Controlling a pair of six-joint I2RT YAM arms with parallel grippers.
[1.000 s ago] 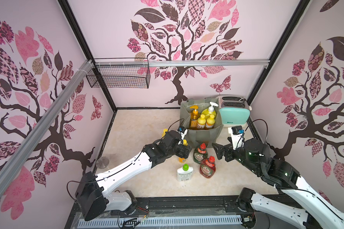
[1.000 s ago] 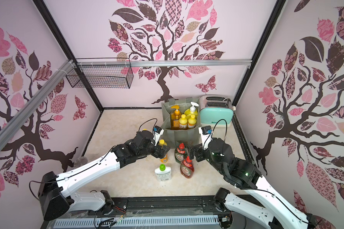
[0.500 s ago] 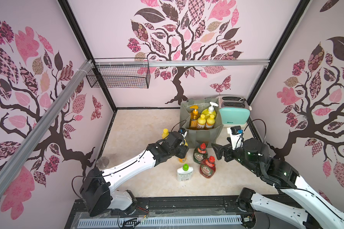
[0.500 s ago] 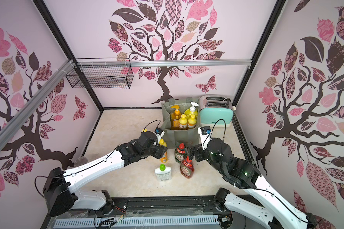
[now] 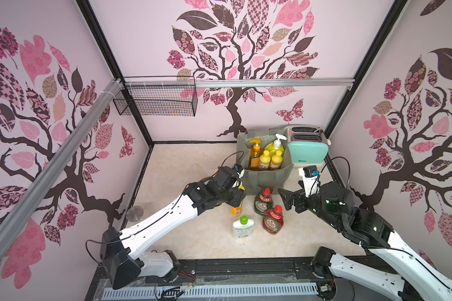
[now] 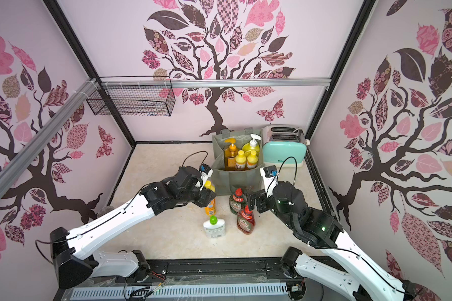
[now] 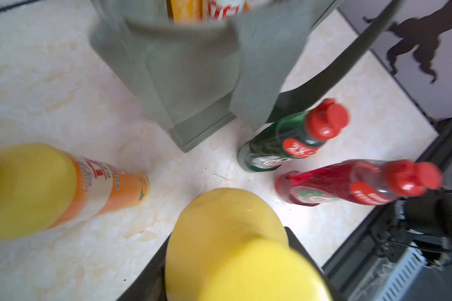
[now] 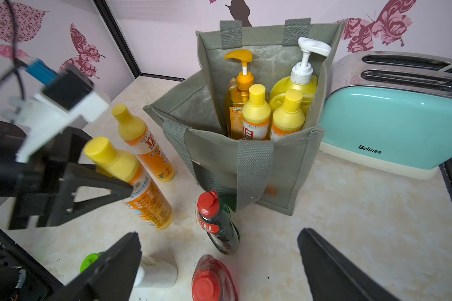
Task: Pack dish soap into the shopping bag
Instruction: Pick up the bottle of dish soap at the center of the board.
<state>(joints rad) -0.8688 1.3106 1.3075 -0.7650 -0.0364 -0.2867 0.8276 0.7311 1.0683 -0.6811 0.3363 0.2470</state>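
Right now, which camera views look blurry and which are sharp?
Left wrist view: motion-smeared, the orange bottle in the left pincer looms out of focus, shopping bag soft. Right wrist view: shopping bag and toaster crisp. Both top views: sharp, evenly lit.

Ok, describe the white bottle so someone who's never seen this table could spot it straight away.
Find the grey-green shopping bag beside the mint toaster. Of what stands in front of it, the white bottle is farthest from the bag, beside the red Fairy bottle. It alone has a white body and green cap.
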